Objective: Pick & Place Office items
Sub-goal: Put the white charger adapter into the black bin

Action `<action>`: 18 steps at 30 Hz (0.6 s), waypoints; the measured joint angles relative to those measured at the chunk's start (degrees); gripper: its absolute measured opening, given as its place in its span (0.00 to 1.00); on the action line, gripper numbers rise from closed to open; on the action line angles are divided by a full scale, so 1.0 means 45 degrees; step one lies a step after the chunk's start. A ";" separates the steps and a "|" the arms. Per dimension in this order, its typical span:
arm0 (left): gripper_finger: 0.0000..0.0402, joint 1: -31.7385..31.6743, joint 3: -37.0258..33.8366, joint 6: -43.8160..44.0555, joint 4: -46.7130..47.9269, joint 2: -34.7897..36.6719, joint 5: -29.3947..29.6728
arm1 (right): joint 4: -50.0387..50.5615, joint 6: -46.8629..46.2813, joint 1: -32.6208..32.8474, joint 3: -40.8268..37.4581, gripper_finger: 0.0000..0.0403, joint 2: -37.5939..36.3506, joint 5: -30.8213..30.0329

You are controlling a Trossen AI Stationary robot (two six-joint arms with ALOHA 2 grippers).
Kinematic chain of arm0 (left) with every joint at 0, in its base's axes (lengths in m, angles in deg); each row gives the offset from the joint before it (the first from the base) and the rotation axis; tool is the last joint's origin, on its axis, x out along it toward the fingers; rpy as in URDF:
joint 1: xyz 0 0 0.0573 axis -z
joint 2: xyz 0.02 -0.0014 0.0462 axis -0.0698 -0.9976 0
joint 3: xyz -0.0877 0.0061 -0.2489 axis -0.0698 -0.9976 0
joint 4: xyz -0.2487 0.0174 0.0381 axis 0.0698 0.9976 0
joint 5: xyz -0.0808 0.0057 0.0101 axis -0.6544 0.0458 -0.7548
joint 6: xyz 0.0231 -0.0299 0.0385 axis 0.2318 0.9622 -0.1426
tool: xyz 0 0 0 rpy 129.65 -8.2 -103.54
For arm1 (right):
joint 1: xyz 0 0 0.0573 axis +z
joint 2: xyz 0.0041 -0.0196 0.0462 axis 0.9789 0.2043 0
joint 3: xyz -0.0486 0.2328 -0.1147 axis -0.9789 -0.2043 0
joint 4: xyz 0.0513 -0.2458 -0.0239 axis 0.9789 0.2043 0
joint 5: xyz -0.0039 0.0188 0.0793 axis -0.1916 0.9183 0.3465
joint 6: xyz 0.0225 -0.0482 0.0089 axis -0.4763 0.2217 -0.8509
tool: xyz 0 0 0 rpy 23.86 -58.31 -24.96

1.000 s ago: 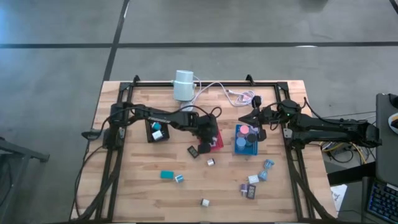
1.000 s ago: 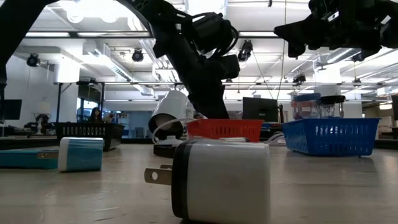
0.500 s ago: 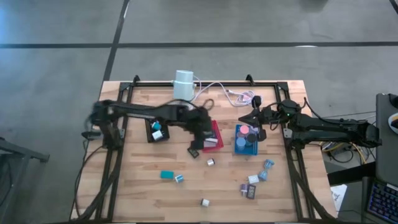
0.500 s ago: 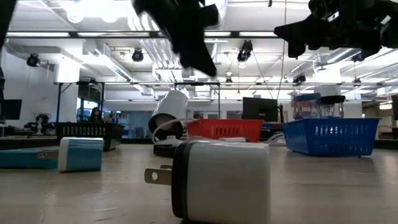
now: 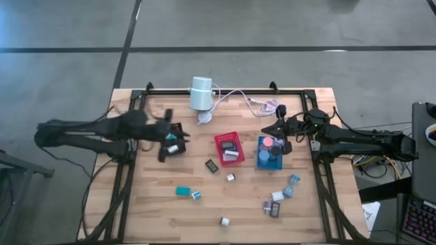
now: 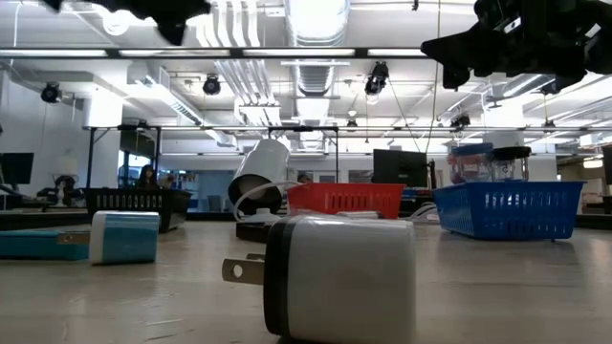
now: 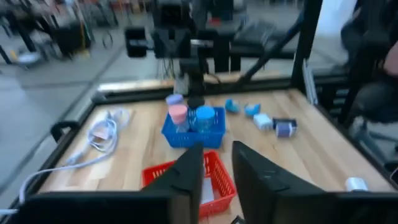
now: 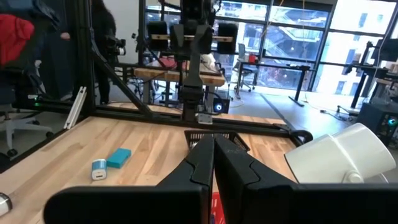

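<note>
Nearest the table's front edge, a white plug adapter [image 5: 224, 221] lies alone; in the low view it fills the foreground [image 6: 339, 277] with its prongs out sideways. Just behind it, a teal block [image 5: 182, 191] with a small white-and-teal piece [image 5: 196, 195] beside it on the left half, and on the right a loose cluster of small pieces [image 5: 278, 203], some grey and blue, close together. Mid-table: a dark clip-like item [image 5: 212, 166] and a small grey piece [image 5: 231, 177] lie just in front of the red tray [image 5: 221, 140], which holds a white item and a dark one. The blue tray [image 5: 261, 162] sits just beside it, with pink- and blue-lidded jars inside. The black tray [image 5: 178, 151], to the left, holds a teal-and-white piece. Left gripper [image 5: 165, 139] hangs over the black tray; fingers [image 7: 186, 174] stand a narrow gap apart with nothing between them. Right gripper [image 5: 278, 131] waits over the blue tray's far edge, fingers [image 8: 202, 158] pressed together, empty. Farthest back, a white cylinder [image 5: 201, 93] with its cable. Risks, as judged: the clustered pieces on the right sit so near each other that a descent could nudge neighbours or catch two; a narrow opening may skid off the wider blocks; the adapter near the edge could be pushed off.
</note>
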 joint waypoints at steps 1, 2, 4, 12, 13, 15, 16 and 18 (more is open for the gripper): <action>0.17 0.0000 -0.0618 0.0121 -0.0272 0.0843 0.0016 | 0.0000 -0.0012 0.0000 0.0000 0.02 0.0008 0.0000; 0.14 -0.0002 -0.1201 0.0275 -0.0494 0.1630 0.0071 | -0.0001 -0.0013 0.0000 0.0000 0.02 0.0024 0.0000; 0.06 -0.0010 -0.2241 0.0501 -0.0854 0.3132 0.0090 | -0.0005 -0.0014 0.0000 0.0000 0.02 0.0024 0.0000; 0.00 -0.0006 -0.4988 0.0623 -0.0572 0.8128 0.0558 | 0.0034 -0.0097 0.0000 0.0000 0.02 0.0022 0.0000; 0.00 -0.0015 -0.5174 0.0573 -0.0325 0.8588 0.0741 | 0.0033 -0.0130 0.0000 0.0000 0.02 0.0024 0.0000; 0.01 -0.0015 -0.5511 0.0284 -0.0002 0.9388 0.1165 | -0.0010 -0.0121 0.0000 0.0000 0.02 0.0024 0.0000; 0.00 -0.0015 -0.5661 0.0244 0.0033 0.9723 0.1404 | -0.0019 -0.0069 0.0000 0.0000 0.02 0.0020 -0.0005; 0.00 -0.0024 -0.5806 0.0295 0.0027 1.0207 0.1709 | -0.0030 0.0009 0.0000 -0.0045 0.02 0.0021 -0.0010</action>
